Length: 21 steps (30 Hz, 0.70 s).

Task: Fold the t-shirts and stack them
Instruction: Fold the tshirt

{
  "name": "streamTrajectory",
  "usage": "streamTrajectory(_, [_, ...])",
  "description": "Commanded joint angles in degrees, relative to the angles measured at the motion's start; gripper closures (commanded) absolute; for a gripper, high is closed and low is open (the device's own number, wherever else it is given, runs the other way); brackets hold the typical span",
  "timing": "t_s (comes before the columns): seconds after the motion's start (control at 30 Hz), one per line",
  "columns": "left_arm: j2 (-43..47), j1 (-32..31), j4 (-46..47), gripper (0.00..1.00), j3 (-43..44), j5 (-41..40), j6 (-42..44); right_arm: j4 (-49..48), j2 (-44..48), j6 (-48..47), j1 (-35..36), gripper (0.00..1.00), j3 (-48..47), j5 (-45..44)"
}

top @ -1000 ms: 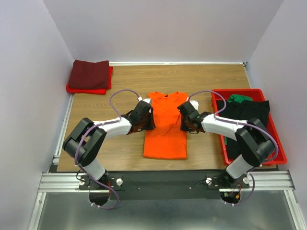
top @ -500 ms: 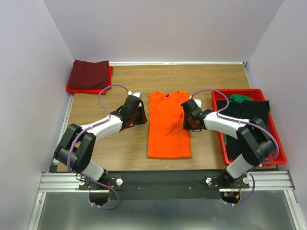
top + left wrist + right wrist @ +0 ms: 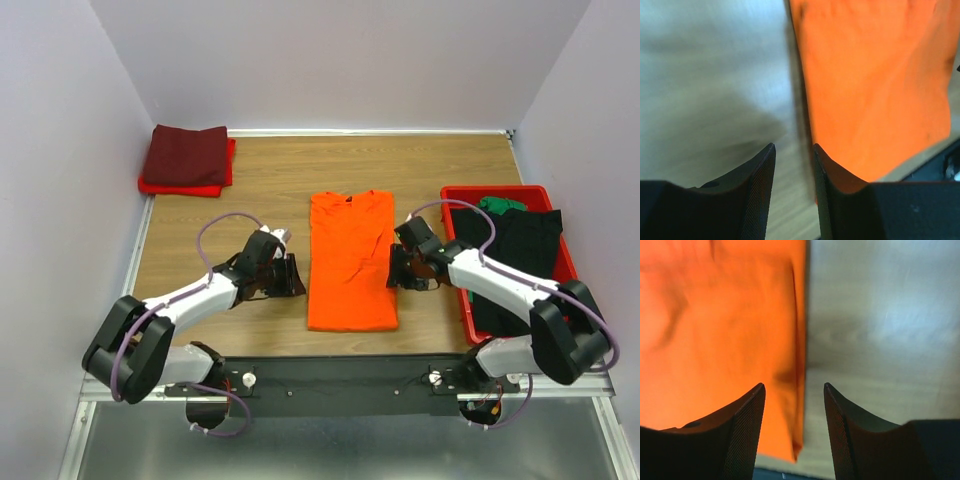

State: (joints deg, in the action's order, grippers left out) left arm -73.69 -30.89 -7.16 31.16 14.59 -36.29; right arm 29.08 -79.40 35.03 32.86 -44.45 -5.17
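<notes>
The orange t-shirt (image 3: 350, 262) lies flat mid-counter, toward the near edge. The left gripper (image 3: 291, 276) and right gripper (image 3: 394, 270) flank its side edges, both released, grasping nothing. Folded maroon t-shirt (image 3: 187, 153): far-left corner.

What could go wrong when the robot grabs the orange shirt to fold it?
The orange shirt lies flat on the table, so the open left gripper and right gripper beside its long edges might pinch only the top layer and undo the tucked sleeves. If one side lifts sooner, the fold may come out crooked.
</notes>
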Motion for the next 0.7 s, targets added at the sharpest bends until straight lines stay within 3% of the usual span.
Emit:
streamTrajectory(0.0, [4.08, -3.11, -1.89, 0.56, -2.68, 5.19, -4.57, 5.54, 4.5, 2.41, -0.43, 0.43, 5.06, 10.43])
streamTrajectory(0.2, [5.84, -6.27, -4.7, 0.56, -3.03, 4.31, -6.68, 6.25, 10.48, 6.19, -0.43, 0.56, 10.95, 16.85])
streamTrajectory(0.67, [4.08, -11.73, -8.21, 0.59, -3.48, 3.52, -11.61, 4.49, 13.3, 11.02, 0.89, 0.58, 18.69, 20.72])
